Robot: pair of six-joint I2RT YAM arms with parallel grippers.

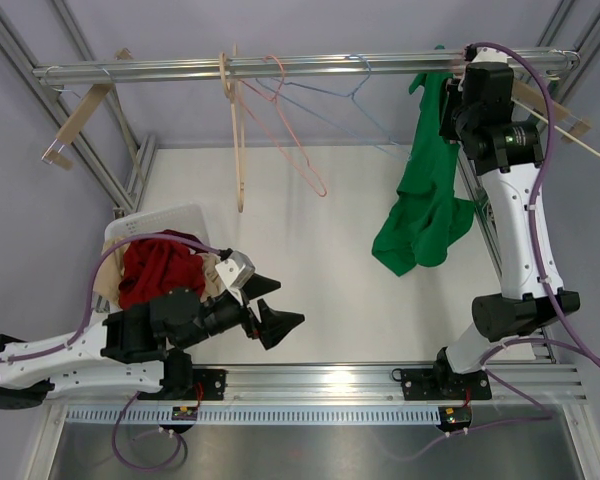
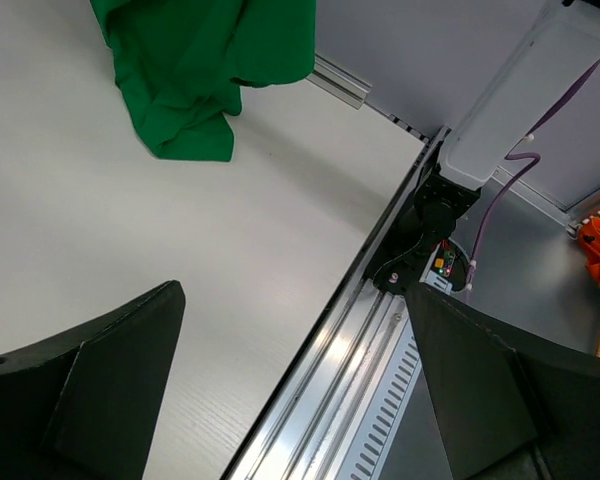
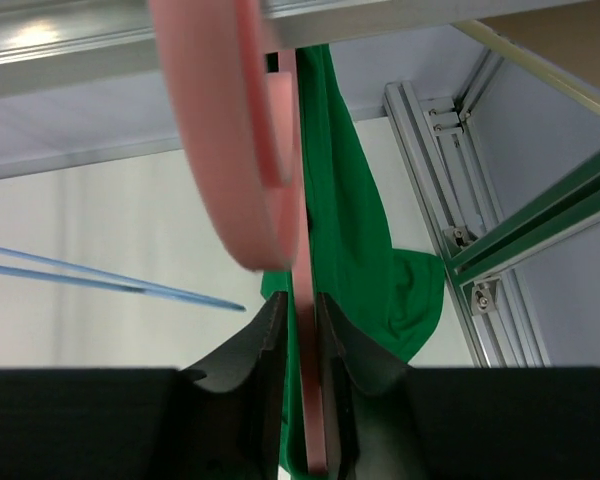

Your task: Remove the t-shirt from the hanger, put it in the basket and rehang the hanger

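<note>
**Right arm on the hanger, left arm idle**

Green t-shirt hangs from the rail at its right end, lower hem bunched above the table. On my right wrist feed, the right gripper is closing on the pink hanger, shirt cloth draped just behind it. Left gripper is raised near the front edge, fingers spread wide, holding nothing, beside the white basket of red clothing.

Open table between the basket and the hanging t-shirt; hangers crowd the rail.
</note>
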